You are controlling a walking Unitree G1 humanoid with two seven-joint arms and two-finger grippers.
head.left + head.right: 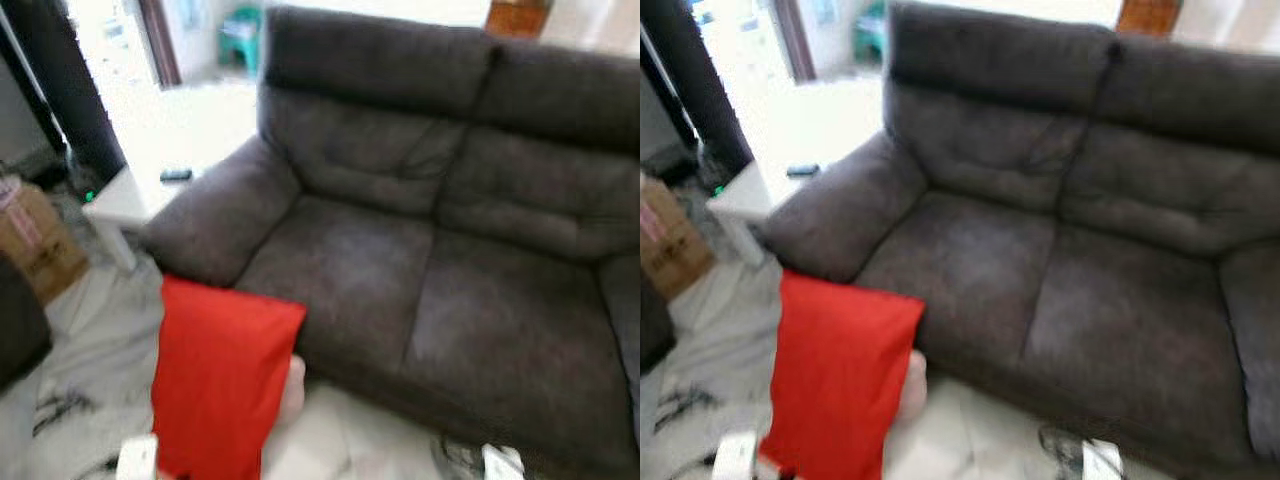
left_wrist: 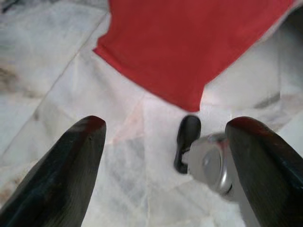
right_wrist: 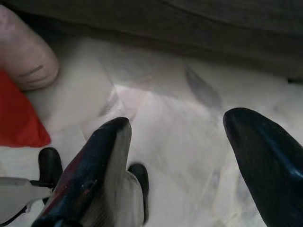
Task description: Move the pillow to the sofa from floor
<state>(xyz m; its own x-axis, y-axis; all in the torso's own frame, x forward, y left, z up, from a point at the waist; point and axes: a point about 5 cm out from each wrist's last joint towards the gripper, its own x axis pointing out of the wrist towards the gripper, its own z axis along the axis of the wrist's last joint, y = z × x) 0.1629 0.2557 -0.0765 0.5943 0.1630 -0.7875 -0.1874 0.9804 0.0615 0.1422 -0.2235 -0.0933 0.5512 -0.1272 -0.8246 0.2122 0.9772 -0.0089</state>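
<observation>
Leaning on sofa (image 1: 420, 300): red pillow (image 1: 215, 380)

left pincer (image 2: 165, 161) agape, right pincer (image 3: 189, 161) too (both low)

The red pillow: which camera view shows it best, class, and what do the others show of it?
The left eye view: the red pillow stands whole against the sofa. The right eye view matches. The left wrist view shows its lower part, the right wrist view one corner.

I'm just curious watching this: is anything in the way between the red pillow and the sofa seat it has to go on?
Nothing visible is. The red pillow leans on the marble floor against the sofa front by its armrest, a pinkish pillow behind it. The seat cushions look bare. Both grippers, left gripper and right gripper, hover open above the floor.
</observation>
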